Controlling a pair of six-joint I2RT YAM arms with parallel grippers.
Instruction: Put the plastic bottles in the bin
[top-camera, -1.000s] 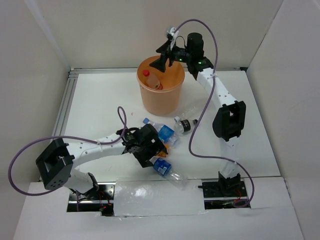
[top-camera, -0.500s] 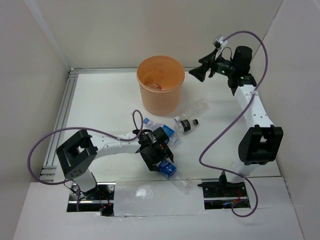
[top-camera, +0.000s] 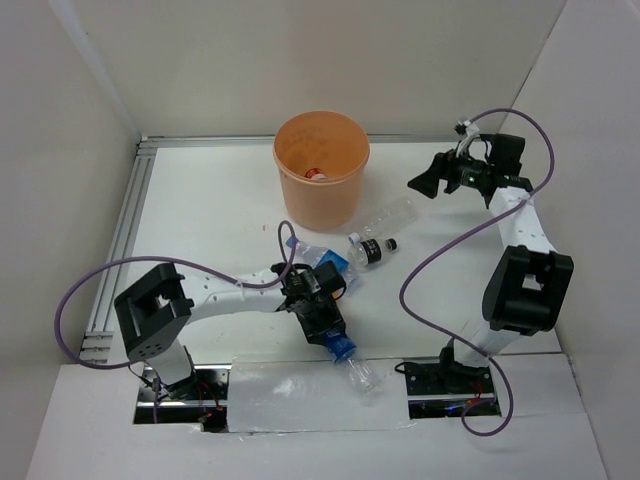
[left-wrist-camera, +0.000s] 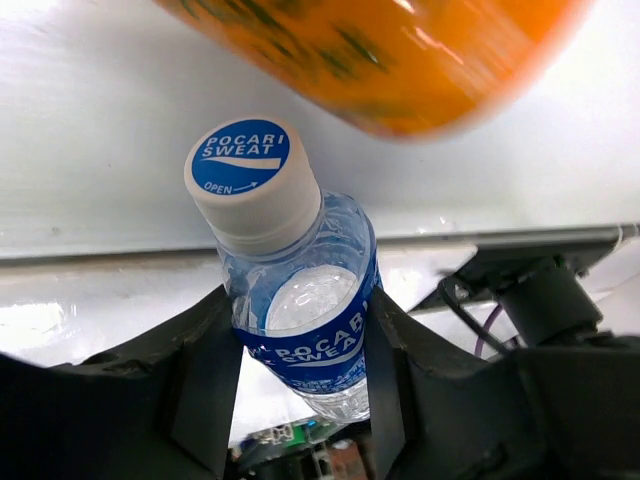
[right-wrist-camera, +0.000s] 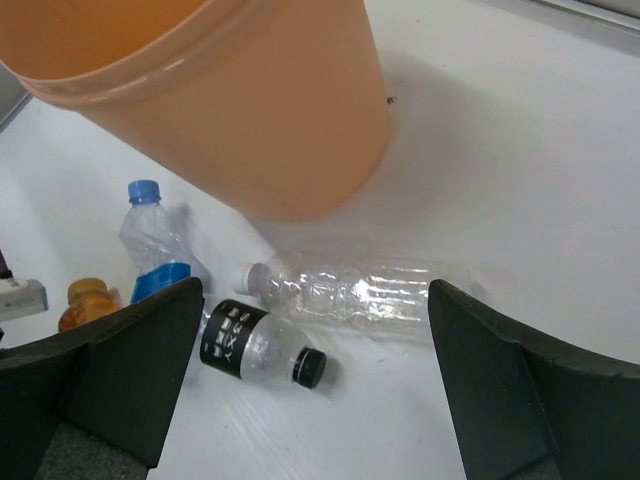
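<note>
left gripper (top-camera: 333, 335): at the middle of the table's near edge; fingers (left-wrist-camera: 205, 385) pressed against both sides of the pocari sweat bottle (left-wrist-camera: 310, 335)
pocari sweat bottle: clamped at its blue label, cap pointing back toward the wrist
right gripper (top-camera: 420, 184): above the table's far right part, fingers wide apart, nothing between them
bin (top-camera: 322, 208): upright at the middle of the far edge; 1 red-marked bottle (top-camera: 317, 174) lies inside
clear bottle (top-camera: 397, 213): on its side, just right of the bin's base
black-label bottle (top-camera: 372, 250): lying just beside the clear bottle, nearer the near edge
blue-cap bottle (right-wrist-camera: 150, 240): crumpled, left of the black-label bottle
orange bottle (right-wrist-camera: 88, 303): just beside the blue-cap bottle
</note>
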